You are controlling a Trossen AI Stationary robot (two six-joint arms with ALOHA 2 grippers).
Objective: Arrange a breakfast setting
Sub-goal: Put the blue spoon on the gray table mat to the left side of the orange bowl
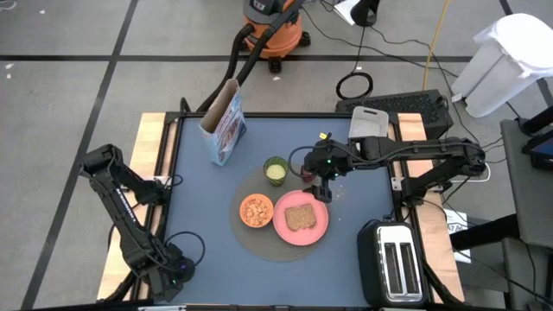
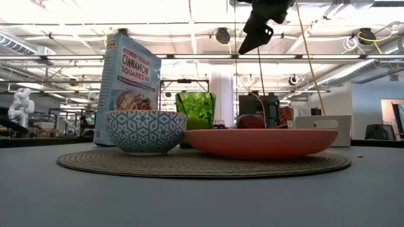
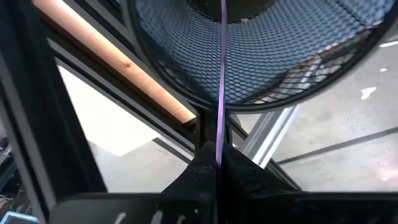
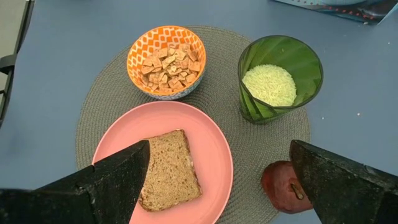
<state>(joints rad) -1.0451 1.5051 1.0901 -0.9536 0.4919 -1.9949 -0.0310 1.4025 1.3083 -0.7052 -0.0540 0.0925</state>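
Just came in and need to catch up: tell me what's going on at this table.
A breakfast is laid out on a round placemat: a pink plate with a toast slice, an orange bowl of cereal, and a green cup. A dark-red fruit sits at the mat's edge beside the plate. The right gripper hangs open above the plate and fruit, holding nothing. The left gripper is down off the table's left corner, shut on a thin purple handle. A cereal box stands behind.

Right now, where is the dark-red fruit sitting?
In the high view, the dark-red fruit sits at the placemat's far right edge, right of the green cup and just beyond the pink plate, under the right tool.
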